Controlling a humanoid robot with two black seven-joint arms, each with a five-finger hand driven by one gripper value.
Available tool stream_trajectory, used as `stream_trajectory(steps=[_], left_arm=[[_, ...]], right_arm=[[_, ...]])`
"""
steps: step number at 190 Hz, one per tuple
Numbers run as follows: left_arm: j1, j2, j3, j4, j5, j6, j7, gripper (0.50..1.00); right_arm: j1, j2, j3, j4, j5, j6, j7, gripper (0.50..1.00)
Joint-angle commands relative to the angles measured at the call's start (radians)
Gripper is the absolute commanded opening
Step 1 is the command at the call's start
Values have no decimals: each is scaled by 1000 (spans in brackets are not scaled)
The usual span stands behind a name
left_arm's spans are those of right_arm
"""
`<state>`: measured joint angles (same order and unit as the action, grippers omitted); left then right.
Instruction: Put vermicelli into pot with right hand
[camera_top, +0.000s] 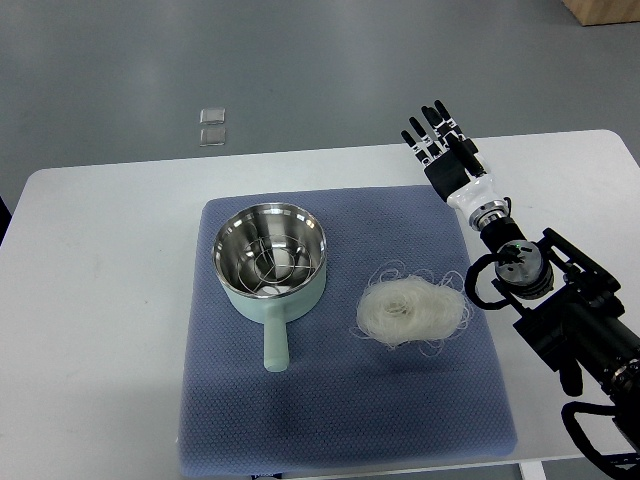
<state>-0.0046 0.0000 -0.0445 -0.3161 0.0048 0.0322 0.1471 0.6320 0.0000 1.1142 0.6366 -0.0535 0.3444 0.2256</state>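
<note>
A: On the blue mat (340, 400), center-right, sits the vermicelli (412, 310), a loose whitish nest w/ stray strands curling out round its edge. Nothing touching it.

B: And the pot (272, 255)?

A: Left of the noodles, same mat, near but apart. Steel inside, pale green outside, handle pointing toward the robot's side. Can't tell if anything's in it; just reflections on the metal.

B: Right hand (440, 150)?

A: Comes in from the right edge, black arm running diagonally up to a white wrist. Hand's beyond the mat's far right corner, over the white tabletop (100, 300), well apart from the vermicelli. Fingers (434, 118) spread & straight, pointing away from the robot, gripping nothing.

B: Left hand?

A: Doesn't show.

B: Anything else?

A: Two small clear squares (212, 127) on the grey floor (300, 60) past the tabletop's far edge, one just beyond the other. Bit of a brown box (605, 10) at top right corner.
</note>
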Motion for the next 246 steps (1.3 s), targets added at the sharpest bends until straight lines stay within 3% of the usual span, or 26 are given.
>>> stream_trajectory(steps=[1,58,84,116,149,161,194,218,246], left_arm=[[0,0,0,0,0,0,0,1000],[0,0,0,-12,0,0,0,1000],[0,0,0,-12,0,0,0,1000],[0,0,2,-14,0,-3,0,1000],[0,0,3,-31,1,-8,0,1000],[-2,0,3,-32,1,-17,0,1000],[-2,0,2,-31,1,-38,0,1000],[-2,0,0,-31,1,-52,0,1000],[-2,0,0,-31,1,-54,0,1000]], right_arm=[[0,0,-2,0,0,-2,0,926],[21,-3,-8,0,-17,-5,-8,926],[115,-109,-128,1,-207,1,-28,926],[373,-324,-498,25,-792,71,-41,926],[713,-486,-892,196,-1264,260,-91,928],[833,-502,-1033,268,-1355,266,-97,928],[1019,-500,-1208,380,-1350,266,-123,928],[1035,-506,-1208,463,-1298,266,-137,928],[1026,-571,-1222,569,-1120,266,-198,928]])
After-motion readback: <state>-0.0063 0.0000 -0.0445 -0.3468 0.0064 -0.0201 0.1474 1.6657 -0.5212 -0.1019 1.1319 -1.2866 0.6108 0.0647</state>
